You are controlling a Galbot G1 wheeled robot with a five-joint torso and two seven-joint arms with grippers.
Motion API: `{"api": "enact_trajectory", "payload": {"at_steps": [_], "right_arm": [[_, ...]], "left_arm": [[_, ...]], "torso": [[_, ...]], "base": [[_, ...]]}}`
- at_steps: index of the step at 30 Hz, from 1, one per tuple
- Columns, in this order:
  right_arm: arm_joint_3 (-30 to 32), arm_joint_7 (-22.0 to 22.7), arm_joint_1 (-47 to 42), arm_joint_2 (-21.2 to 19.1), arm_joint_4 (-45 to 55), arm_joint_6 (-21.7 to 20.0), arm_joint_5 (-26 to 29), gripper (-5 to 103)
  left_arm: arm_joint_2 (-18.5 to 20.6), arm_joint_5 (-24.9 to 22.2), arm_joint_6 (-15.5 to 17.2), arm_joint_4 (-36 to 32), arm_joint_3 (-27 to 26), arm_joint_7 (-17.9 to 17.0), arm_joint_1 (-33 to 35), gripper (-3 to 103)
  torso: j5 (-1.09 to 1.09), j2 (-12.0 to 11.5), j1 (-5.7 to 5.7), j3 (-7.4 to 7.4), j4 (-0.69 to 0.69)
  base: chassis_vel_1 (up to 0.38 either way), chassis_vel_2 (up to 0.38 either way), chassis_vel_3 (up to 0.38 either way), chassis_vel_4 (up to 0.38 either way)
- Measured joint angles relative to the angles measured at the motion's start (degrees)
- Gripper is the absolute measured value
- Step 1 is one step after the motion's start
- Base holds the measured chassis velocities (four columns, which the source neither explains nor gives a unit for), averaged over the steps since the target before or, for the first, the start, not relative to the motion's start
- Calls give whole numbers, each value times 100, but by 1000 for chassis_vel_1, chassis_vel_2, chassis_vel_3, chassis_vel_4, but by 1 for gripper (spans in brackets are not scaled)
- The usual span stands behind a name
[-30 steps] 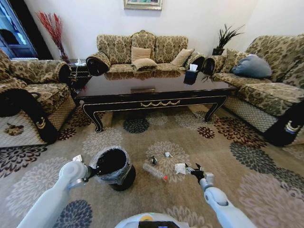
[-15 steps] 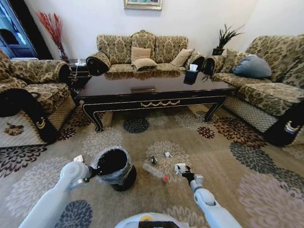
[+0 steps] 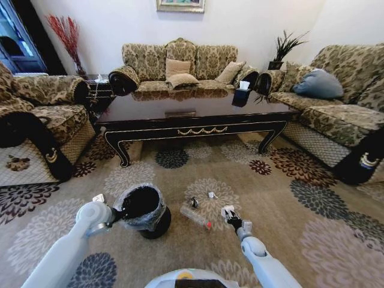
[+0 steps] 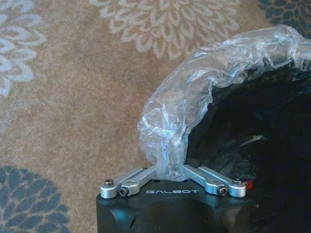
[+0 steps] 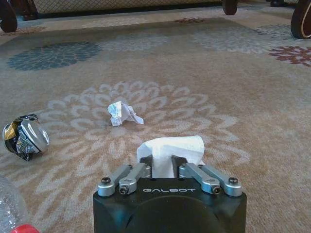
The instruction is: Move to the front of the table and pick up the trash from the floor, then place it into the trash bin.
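Currently noted: right gripper (image 5: 163, 167) clamped on white tissue (image 5: 171, 149), low over floor (image 3: 288, 180), near clear bottle (image 3: 195, 216) with red cap. Crumpled white scrap (image 5: 123, 113) and crushed can (image 5: 25, 136) lying ahead on carpet. Left gripper (image 4: 168, 170) closed on bag-lined rim of trash bin (image 3: 141, 208). Table (image 3: 192, 114) well beyond.

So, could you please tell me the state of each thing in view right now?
Left gripper: shut on the bin liner.
Right gripper: shut on the tissue.
Trash bin: upright, open.
Bottle: lying down, capped.
Can: crushed, lying down.
Paper scrap: crumpled, on carpet.
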Motion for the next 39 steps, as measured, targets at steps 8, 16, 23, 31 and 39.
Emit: {"api": "enact_trajectory", "payload": {"at_steps": [8, 16, 23, 31, 39], "right_arm": [[35, 19, -48, -70, 92, 7, -2, 1], [147, 70, -270, -227, 521, 9, -16, 0], [426, 151, -844, -712, 1705, 8, -27, 0], [1041, 254, -1653, -1252, 3624, -91, -53, 0], [1496, 333, -2242, -1520, 5142, -255, -6, 0]], "left_arm": [[-18, 11, 0, 15, -2, 2, 0, 0], [-28, 1, 0, -12, 187, 7, -156, 0], [-16, 14, 0, 3, 632, 9, -489, 0], [-208, 153, 0, 167, 1766, -26, -1226, 0], [-517, -30, 1, 281, 2842, -180, -2173, 0]], "torso": [[0, 0, 0, 0, 1], [1, 0, 0, 0, 1], [1, 0, 0, 0, 0], [1, 0, 0, 0, 0], [0, 0, 0, 0, -1]], "base": [[0, 0, 0, 0], [0, 0, 0, 0], [0, 0, 0, 0], [0, 0, 0, 0], [0, 0, 0, 0]]}}
